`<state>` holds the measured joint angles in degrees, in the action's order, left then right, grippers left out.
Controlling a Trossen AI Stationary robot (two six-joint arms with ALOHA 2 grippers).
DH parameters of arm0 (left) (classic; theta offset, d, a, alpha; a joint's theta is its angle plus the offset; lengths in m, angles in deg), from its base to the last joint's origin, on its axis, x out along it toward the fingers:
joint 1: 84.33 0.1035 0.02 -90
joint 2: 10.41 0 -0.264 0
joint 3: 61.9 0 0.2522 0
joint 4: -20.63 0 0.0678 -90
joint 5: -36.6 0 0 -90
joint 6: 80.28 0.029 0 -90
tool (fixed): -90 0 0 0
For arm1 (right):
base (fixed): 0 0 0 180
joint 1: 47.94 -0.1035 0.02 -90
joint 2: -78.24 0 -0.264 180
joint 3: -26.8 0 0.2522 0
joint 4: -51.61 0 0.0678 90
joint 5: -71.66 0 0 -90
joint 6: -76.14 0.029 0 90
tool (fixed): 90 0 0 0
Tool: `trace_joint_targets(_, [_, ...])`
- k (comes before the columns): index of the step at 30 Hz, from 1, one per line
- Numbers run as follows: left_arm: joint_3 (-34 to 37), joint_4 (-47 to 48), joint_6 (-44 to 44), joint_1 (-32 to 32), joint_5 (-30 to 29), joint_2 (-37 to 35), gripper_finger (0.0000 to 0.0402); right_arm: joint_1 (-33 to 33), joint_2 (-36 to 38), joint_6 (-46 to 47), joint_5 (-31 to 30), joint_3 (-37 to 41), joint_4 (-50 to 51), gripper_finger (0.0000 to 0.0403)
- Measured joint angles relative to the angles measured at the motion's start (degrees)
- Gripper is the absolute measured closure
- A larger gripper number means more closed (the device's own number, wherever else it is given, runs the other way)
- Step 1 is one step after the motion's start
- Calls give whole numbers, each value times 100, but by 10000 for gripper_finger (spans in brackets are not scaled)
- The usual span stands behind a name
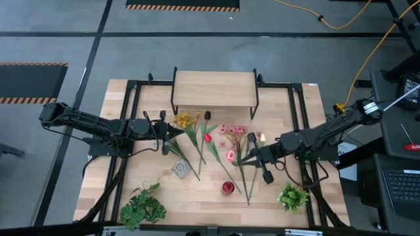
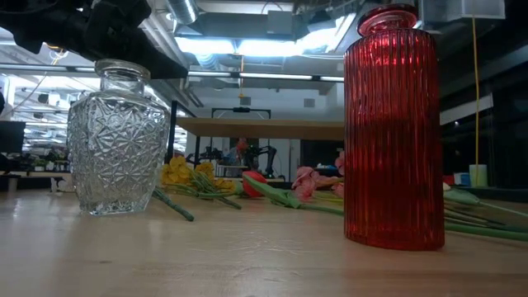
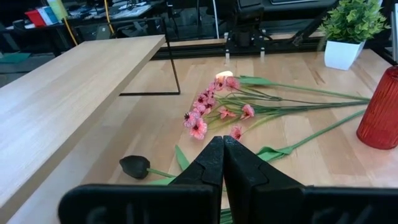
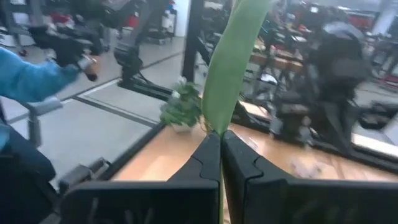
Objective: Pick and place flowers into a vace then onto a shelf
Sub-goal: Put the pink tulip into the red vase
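Dark and jointed, the right arm reaches inward, its right gripper pinched on a flat green flower leaf. The left gripper hangs closed and empty above the flowers strewn before the light-wood shelf. Ribbed red vase and faceted glass vase stand upright.

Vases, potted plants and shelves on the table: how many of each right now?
Vases: 2, a clear cut-glass vase and a red ribbed glass vase.
Bushy green potted plants: 2, one near the left arm, one near the right.
Light-wood shelf on black legs: 1.
Total: 5.
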<state>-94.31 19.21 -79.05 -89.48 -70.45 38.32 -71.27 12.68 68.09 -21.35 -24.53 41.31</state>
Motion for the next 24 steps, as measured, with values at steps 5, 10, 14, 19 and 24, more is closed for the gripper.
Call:
trace_joint_targets(5, [0, 0, 0, 0, 0, 0, 398, -363, -258, 2, -760, -358, -16, 403])
trace_joint_targets(10, [0, 0, 0, 0, 0, 0, 398, -652, -575, 2, -1542, -587, -25, 403])
trace_joint_targets(14, [-2, 0, 0, 0, 0, 0, 398, -863, -793, 0, -1540, -792, -150, 403])
trace_joint_targets(19, [-2, 0, 0, 0, 4, 0, 398, -1095, -945, 7, -1544, -1093, -135, 403])
trace_joint_targets(24, [-2, -2, 0, 0, 4, 0, 398, -1279, -1049, 3, -1543, -1250, -298, 403])
